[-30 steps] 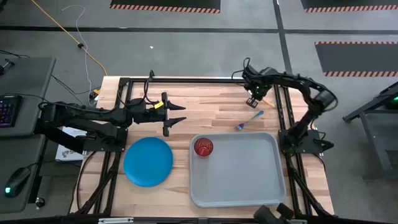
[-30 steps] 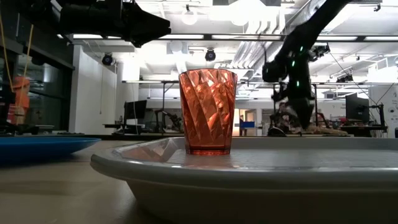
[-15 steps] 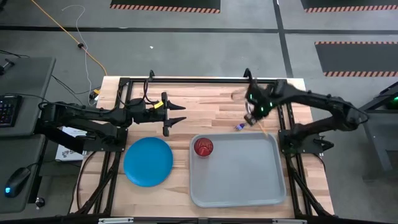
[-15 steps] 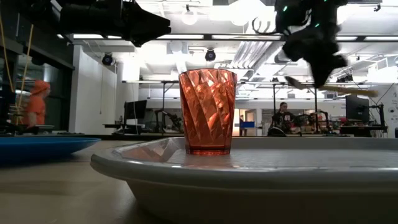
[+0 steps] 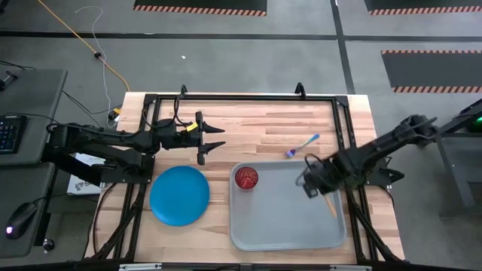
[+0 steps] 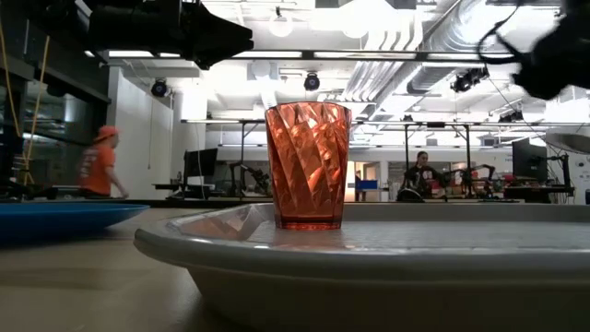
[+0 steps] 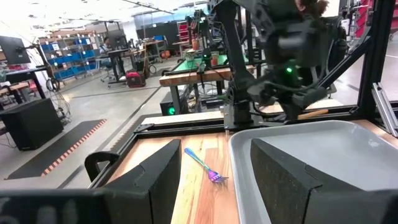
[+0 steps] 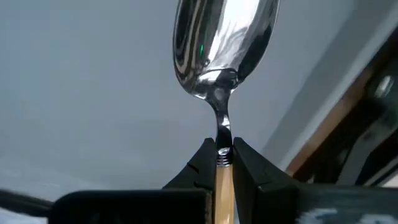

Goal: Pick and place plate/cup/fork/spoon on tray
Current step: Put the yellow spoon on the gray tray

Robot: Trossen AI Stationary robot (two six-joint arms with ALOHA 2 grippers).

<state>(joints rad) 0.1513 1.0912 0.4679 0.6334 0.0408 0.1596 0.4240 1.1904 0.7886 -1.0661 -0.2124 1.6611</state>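
Observation:
The grey tray (image 5: pixel 248 226) lies at the table's near right with the red-orange cup (image 5: pixel 246 178) standing upright in its far left corner. The cup also shows in the low view (image 6: pixel 308 166). The blue plate (image 5: pixel 179 195) lies flat on the table left of the tray. The blue-handled fork (image 5: pixel 301 145) lies on the table beyond the tray's far rim. My right gripper (image 5: pixel 307 183) hangs over the tray's right half, shut on the spoon (image 8: pixel 221 37). My left gripper (image 5: pixel 215 139) waits open and empty, level above the table, beyond the plate. My right gripper pinches the spoon between its two fingers (image 8: pixel 204 160) where the metal neck meets the orange handle (image 8: pixel 222 163). The silver bowl sticks out past the fingertips over the tray floor. The handle (image 5: pixel 329 203) trails back toward the tray's near right. The spoon is lifted.
The tray's floor right of the cup is bare under the spoon. Black frame rails (image 5: pixel 226 96) run along the table's far and side edges. In the left wrist view the fork (image 7: pixel 205 167) lies just beside the tray's rim (image 7: pixel 239 174). People move in the room behind.
My right gripper has lifted the spoon off the table's far right and carried it toward the near edge, past the fork, until it is over the tray's right half. The fork, cup and plate have stayed put.

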